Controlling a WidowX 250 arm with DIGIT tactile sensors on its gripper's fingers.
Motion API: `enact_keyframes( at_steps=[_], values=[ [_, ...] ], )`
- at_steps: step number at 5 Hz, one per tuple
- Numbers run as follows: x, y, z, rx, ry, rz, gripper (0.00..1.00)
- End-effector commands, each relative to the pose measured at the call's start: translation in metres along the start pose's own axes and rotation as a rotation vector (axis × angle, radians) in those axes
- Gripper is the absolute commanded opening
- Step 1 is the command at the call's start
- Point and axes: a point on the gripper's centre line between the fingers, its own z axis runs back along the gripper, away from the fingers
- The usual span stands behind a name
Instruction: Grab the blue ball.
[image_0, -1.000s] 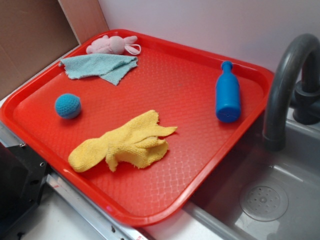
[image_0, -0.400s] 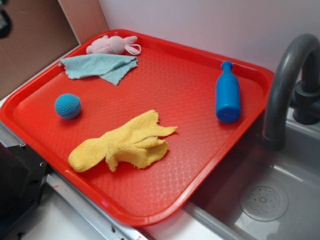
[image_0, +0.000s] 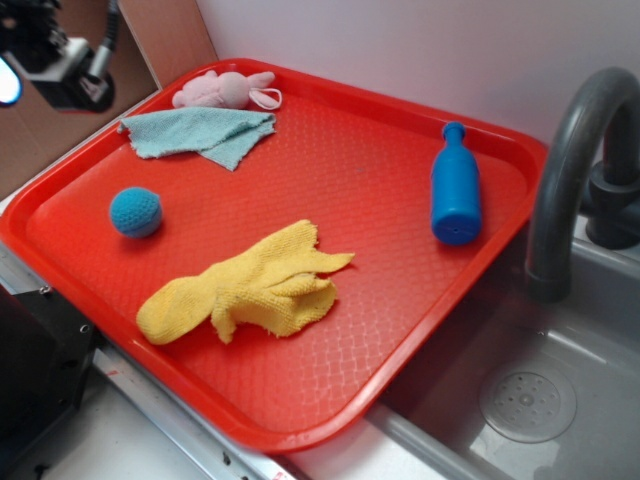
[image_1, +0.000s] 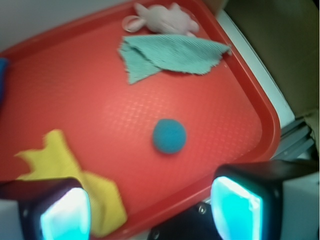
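Note:
The blue ball (image_0: 135, 211), small and fuzzy, lies on the left part of the red tray (image_0: 420, 300). In the wrist view the blue ball (image_1: 169, 136) sits on the tray (image_1: 90, 95) well below and ahead of my gripper (image_1: 150, 212). The two fingers, with glowing cyan pads (image_1: 236, 209), stand wide apart with nothing between them. In the exterior view only part of the gripper (image_0: 55, 60) shows, high at the top left corner, far above the tray's left edge.
A yellow cloth (image_0: 250, 285) lies in the tray's front middle. At the back left are a teal cloth (image_0: 200, 133) and a pink plush toy (image_0: 225, 90). A smooth blue bottle-shaped toy (image_0: 455, 190) lies at the right. A grey faucet (image_0: 580, 160) and sink (image_0: 540, 400) stand to the right.
The gripper has come into the exterior view at the top left corner, where nothing of it showed a second ago. Nothing on the tray has moved.

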Motion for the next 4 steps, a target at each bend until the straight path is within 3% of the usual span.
enact_keyframes(
  at_steps=[1,2,3,4],
  values=[
    [0.024,0.016,-0.049,0.07,-0.023,0.089,1.0],
    [0.019,0.016,-0.074,0.077,0.025,0.105,1.0],
    [0.015,0.018,-0.092,0.132,0.054,0.1,1.0],
    [0.016,0.022,-0.105,0.14,0.066,0.106,1.0]
  ],
)
